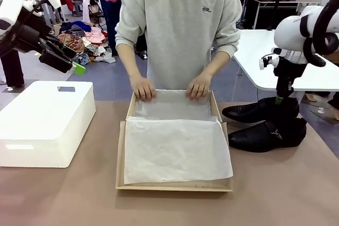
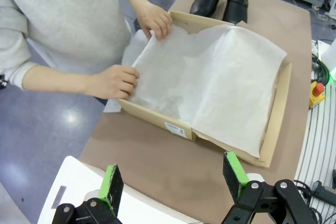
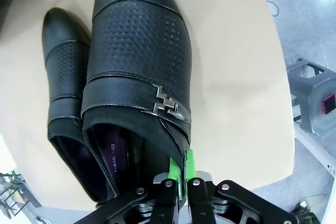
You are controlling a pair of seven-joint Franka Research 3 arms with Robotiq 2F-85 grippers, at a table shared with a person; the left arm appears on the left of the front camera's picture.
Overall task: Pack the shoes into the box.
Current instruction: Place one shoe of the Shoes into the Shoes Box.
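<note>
We see the right fingers (image 3: 182,174) pinched shut on the collar edge of one shoe (image 3: 137,61), on the desk (image 1: 63,194) beside the box (image 1: 121,157). That thin grip may slip on lifting, and the paper (image 1: 175,154) covering the box may crumple. The left fingers (image 1: 74,66) hang wide open, empty.

Print (image 3: 112,157) inside shoe (image 3: 139,45) illegible

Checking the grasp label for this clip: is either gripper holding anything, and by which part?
The right gripper pinches one shoe by the side rim of its opening, just behind the buckle strap. The left gripper is open, holding nothing.
</note>
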